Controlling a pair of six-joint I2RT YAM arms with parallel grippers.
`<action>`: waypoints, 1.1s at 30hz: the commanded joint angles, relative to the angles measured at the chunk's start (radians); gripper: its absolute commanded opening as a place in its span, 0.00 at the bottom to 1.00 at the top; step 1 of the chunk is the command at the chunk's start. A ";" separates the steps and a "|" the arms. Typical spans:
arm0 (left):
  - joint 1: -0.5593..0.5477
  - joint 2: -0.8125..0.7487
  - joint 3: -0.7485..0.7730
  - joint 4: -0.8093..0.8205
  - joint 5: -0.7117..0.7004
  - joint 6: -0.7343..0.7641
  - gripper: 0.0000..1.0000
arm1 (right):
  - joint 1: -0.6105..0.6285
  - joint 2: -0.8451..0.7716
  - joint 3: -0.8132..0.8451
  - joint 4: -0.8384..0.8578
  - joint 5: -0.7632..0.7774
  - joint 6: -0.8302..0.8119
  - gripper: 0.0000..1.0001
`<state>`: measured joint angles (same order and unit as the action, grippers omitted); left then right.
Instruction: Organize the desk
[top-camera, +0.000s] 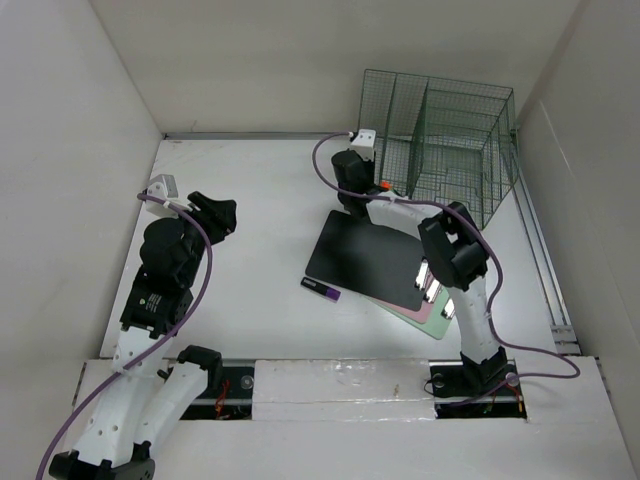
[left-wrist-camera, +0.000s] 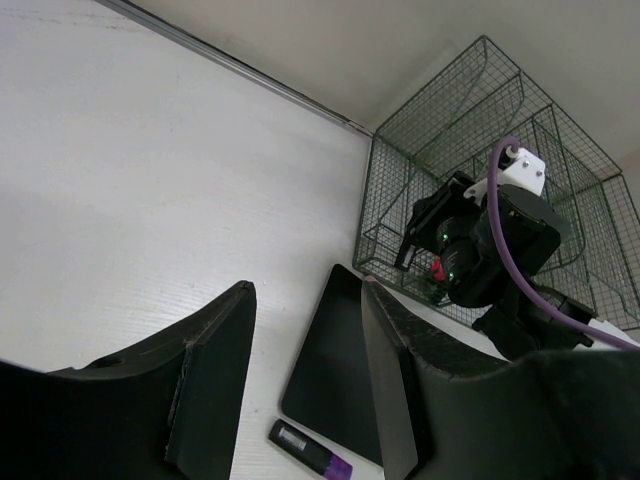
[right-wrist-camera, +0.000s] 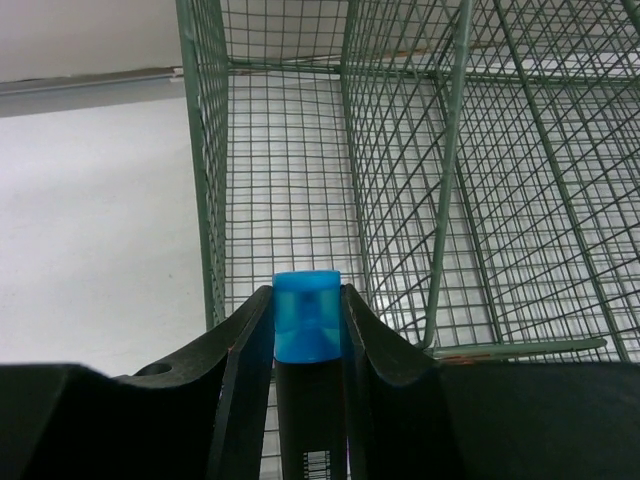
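Observation:
The white desk (top-camera: 260, 200) holds a dark green wire-mesh rack (top-camera: 450, 140) at the back right. My right gripper (top-camera: 372, 183) is at the rack's front left corner. In the right wrist view it (right-wrist-camera: 307, 300) is shut on a black marker with a blue cap (right-wrist-camera: 307, 315), which points into the rack's leftmost compartment (right-wrist-camera: 290, 170). My left gripper (top-camera: 215, 215) is open and empty above the desk's left side. Between its fingers (left-wrist-camera: 308, 290) I see a black pad (left-wrist-camera: 330, 380) and a black marker with a purple cap (left-wrist-camera: 310, 452) lying on the desk.
The black pad (top-camera: 365, 255) lies on a pink and a pale green pad (top-camera: 425, 312) in front of the rack. The purple-capped marker (top-camera: 321, 289) lies at its near left edge. White walls close in the left, back and right.

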<state>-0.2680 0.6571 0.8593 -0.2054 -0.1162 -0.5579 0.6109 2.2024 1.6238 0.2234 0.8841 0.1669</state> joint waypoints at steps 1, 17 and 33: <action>0.003 -0.007 0.006 0.058 0.010 0.013 0.43 | 0.016 0.016 0.070 -0.031 0.026 -0.009 0.20; 0.003 -0.002 0.006 0.061 0.016 0.018 0.43 | 0.018 -0.105 -0.066 0.132 -0.005 -0.015 0.08; 0.003 -0.002 0.006 0.066 0.036 0.021 0.43 | -0.082 -0.236 -0.271 0.461 0.235 -0.290 0.07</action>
<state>-0.2680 0.6647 0.8593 -0.1970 -0.0948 -0.5503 0.5514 1.9434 1.3651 0.5644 1.0306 0.0021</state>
